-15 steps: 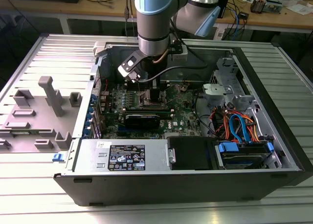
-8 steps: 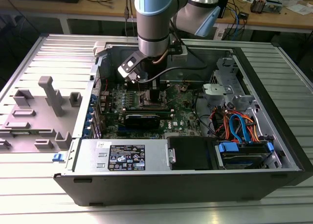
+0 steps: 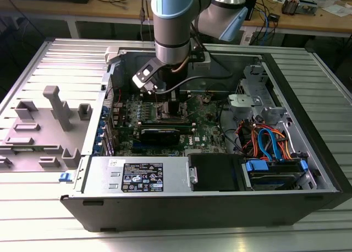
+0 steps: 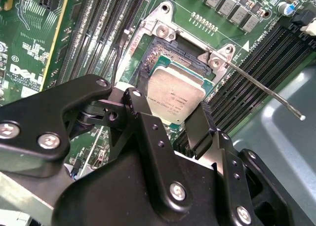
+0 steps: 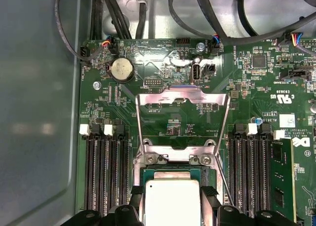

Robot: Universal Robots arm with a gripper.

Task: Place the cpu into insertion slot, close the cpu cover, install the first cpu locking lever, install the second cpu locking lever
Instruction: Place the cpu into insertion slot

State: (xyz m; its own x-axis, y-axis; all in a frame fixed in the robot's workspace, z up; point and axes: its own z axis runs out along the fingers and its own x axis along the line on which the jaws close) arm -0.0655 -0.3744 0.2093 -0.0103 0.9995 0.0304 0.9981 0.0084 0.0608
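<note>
In the exterior view, an open computer case (image 3: pixel 220 211) is seen lying on a slatted metal table (image 3: pixel 33 224), and the arm is lowered into it from twelve o'clock. Taking the case as a clock face in that view, the gripper (image 3: pixel 170 100) is found over the green motherboard (image 3: pixel 206 117) at about eleven o'clock from the middle, a silver power supply box (image 3: pixel 137 177) at about eight o'clock, and a bundle of blue and orange cables (image 3: pixel 269 139) at three o'clock. A grey plastic fixture (image 3: pixel 55 106) is set on the table outside the case at nine o'clock. In both wrist views the gripper (image 4: pixel 168 105) (image 5: pixel 173 194) is closed on the cpu (image 4: pixel 175 95) (image 5: pixel 173 201), whose two opposite edges are clamped between the black fingers (image 4: pixel 140 110). The cpu is held directly over the insertion slot (image 4: pixel 173 53), part of whose contact field is left uncovered beside the chip; whether the chip is seated cannot be told. In the first wrist view the cpu cover (image 5: pixel 182 96) is swung up open on its hinge, with the board seen through its window. In the second wrist view a thin locking lever (image 4: pixel 261 93) is released and sticks out from the socket corner over the memory slots (image 4: pixel 242 73).
</note>
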